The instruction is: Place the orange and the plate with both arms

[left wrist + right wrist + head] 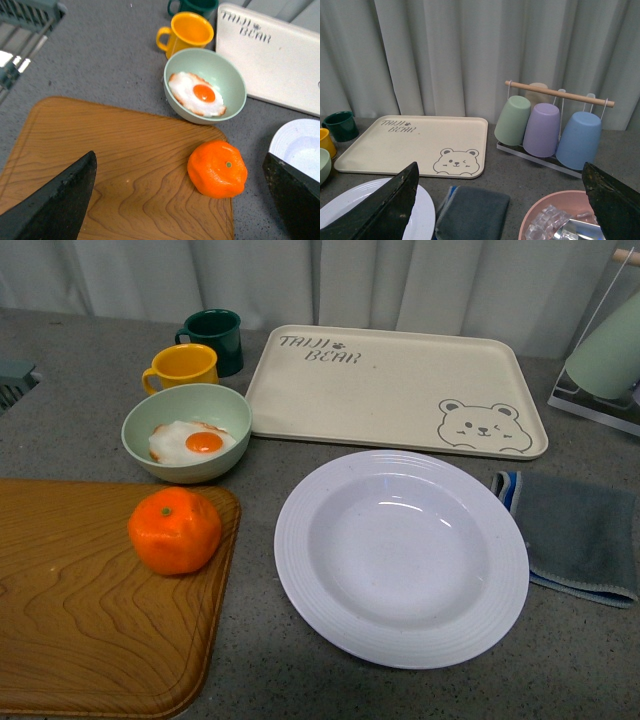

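The orange [175, 530] sits on the right end of a wooden board [80, 620]; it also shows in the left wrist view [218, 168]. The white ridged plate [401, 556] lies empty on the grey counter to the right of the board; its edge shows in the left wrist view [300, 147] and the right wrist view [350, 205]. My left gripper [182, 200] is open above the board, the orange ahead of its fingers and nearer the right one. My right gripper [502, 200] is open, held up short of the grey cloth. Neither arm shows in the front view.
A pale green bowl [187, 432] with a fried egg, a yellow mug [183, 367] and a dark green mug [213, 340] stand behind the board. A cream bear tray [395, 390] lies behind the plate. A grey cloth [575, 535], a cup rack [552, 127] and a pink bowl [560, 220] are right.
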